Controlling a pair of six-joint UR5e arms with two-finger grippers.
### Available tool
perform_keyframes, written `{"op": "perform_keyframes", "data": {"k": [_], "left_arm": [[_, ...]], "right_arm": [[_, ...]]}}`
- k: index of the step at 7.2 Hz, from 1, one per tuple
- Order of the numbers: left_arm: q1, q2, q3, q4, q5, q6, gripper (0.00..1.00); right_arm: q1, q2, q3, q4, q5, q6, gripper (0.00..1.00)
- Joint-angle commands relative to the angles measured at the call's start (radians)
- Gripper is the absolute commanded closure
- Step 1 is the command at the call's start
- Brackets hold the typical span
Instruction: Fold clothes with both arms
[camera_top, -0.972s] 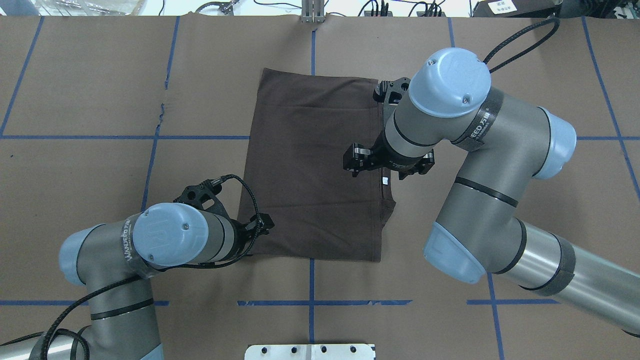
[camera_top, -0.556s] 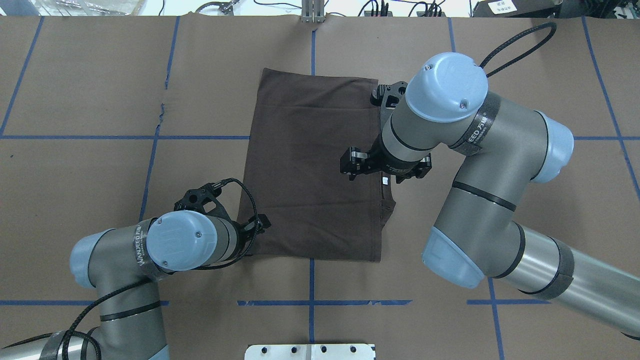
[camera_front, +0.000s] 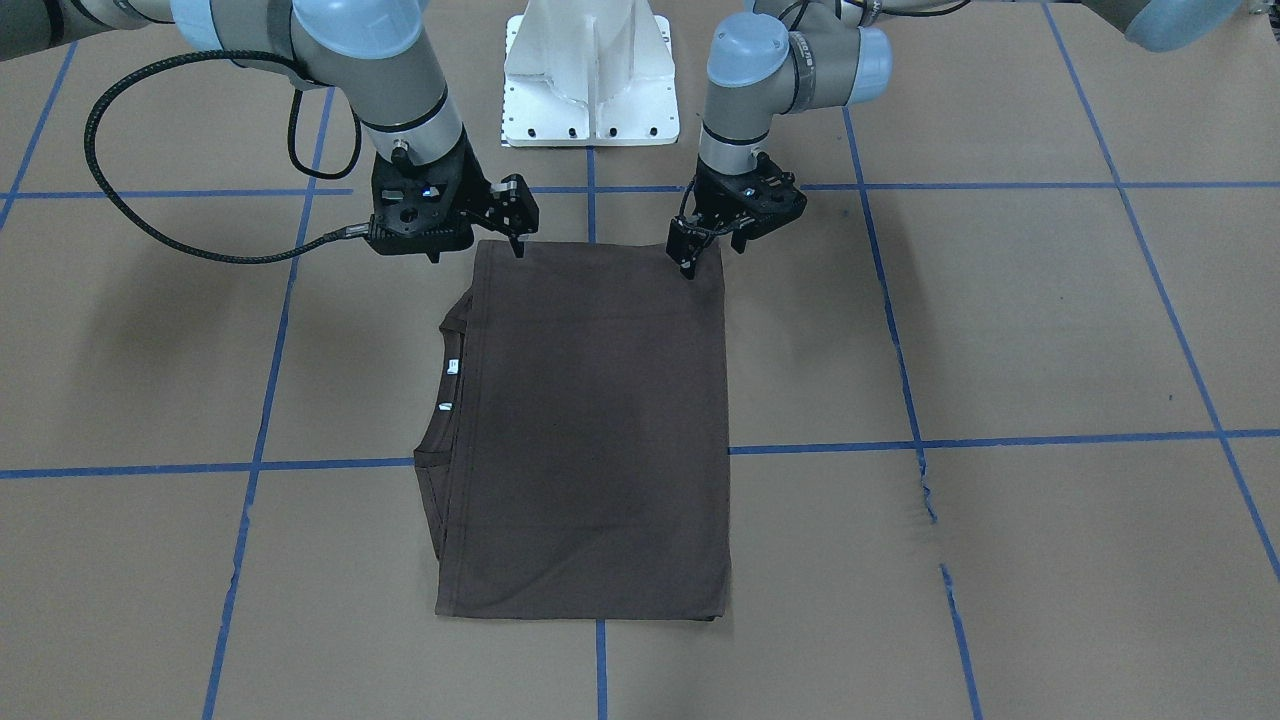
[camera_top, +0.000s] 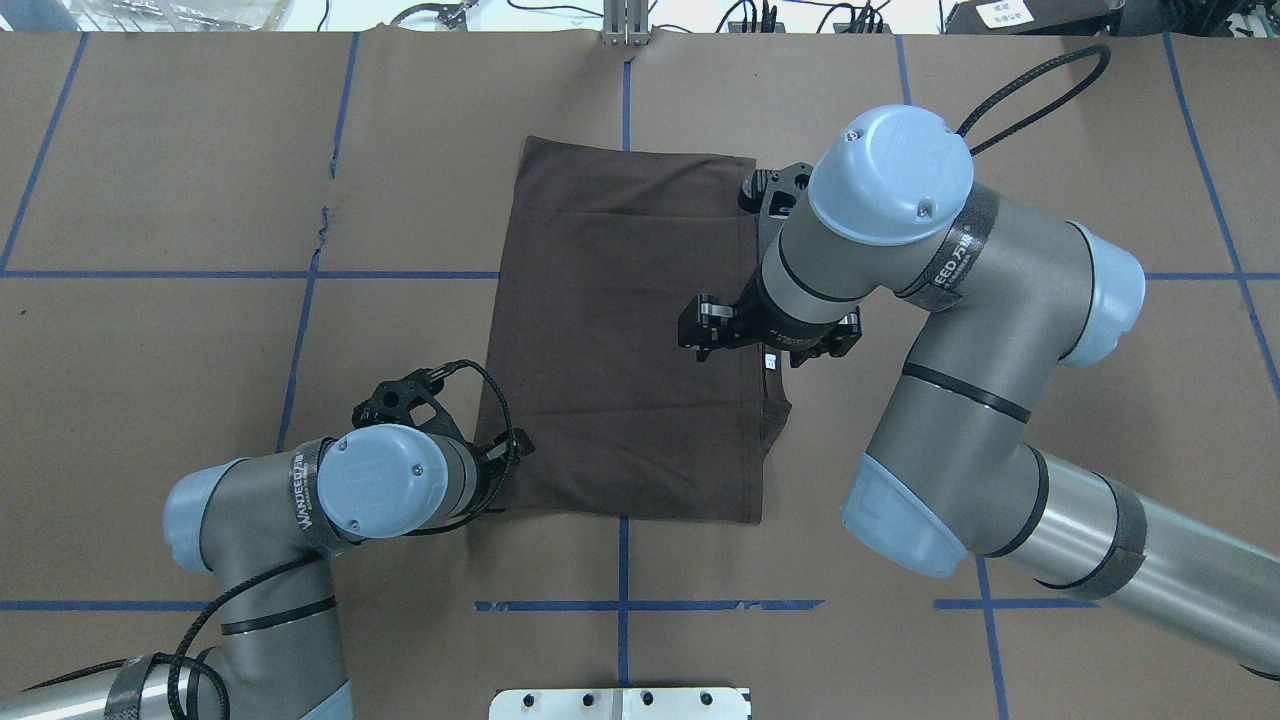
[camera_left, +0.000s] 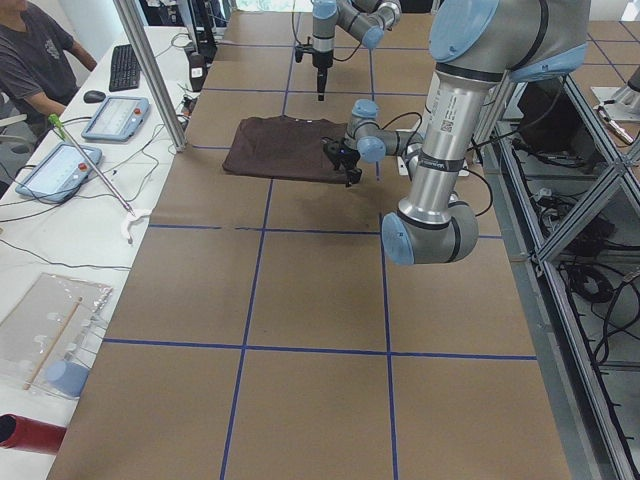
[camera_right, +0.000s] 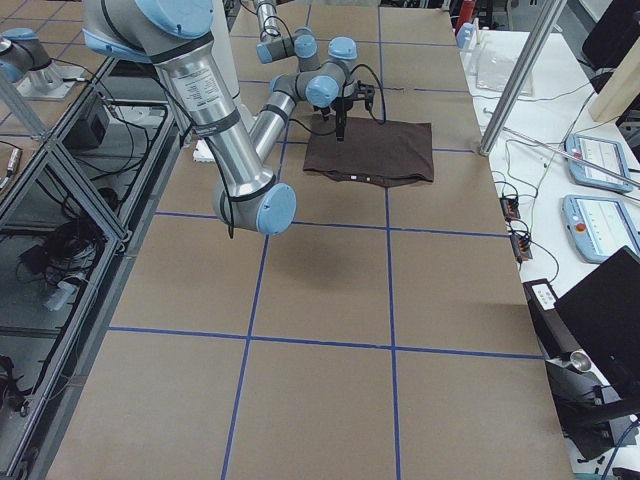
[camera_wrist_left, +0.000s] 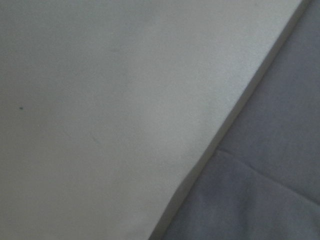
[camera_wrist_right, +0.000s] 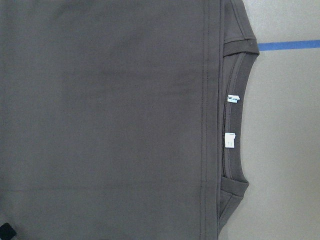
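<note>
**Left arm closing in on the near corner, cloth not yet lifted**

I am watching the left gripper (camera_front: 703, 256) sitting low at the T-shirt's (camera_top: 620, 350) near corner on the robot's left. Its fingertip looks to be touching the hem there. Its jaws stand wide open; the left wrist view shows only blurred cloth edge and the brown paper (camera_top: 200, 350).

Over the last second the left arm's wrist has been swinging in toward the shirt, while its gripper has been lowering at that same corner.

The right gripper (camera_front: 476, 254) is hanging above the collar side with its jaws spread and nothing in them. It has drifted only slightly. The right wrist view is looking down from height on the ribbed collar (camera_wrist_right: 234, 107) and the white labels (camera_wrist_right: 230, 141).

The shirt is lying flat near the table's middle as a neat rectangle, unmoved. I am reading this as both arms lining up for the next fold, with no grasp confirmed.
</note>
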Motion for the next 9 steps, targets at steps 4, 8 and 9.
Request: {"op": "perform_keyframes", "data": {"k": [4,8,9], "left_arm": [[0.0,-0.014,0.003,-0.001,-0.004,0.009,0.47],[0.0,-0.012,0.0,0.007,-0.005,0.015,0.41],[0.0,-0.011,0.0,0.009,-0.005,0.015,0.25]], "right_arm": [[0.001,-0.001,0.006,0.0,0.002,-0.005,0.0],[0.001,-0.003,0.006,0.0,0.003,-0.012,0.0],[0.001,-0.003,0.006,0.0,0.003,-0.012,0.0]]}}
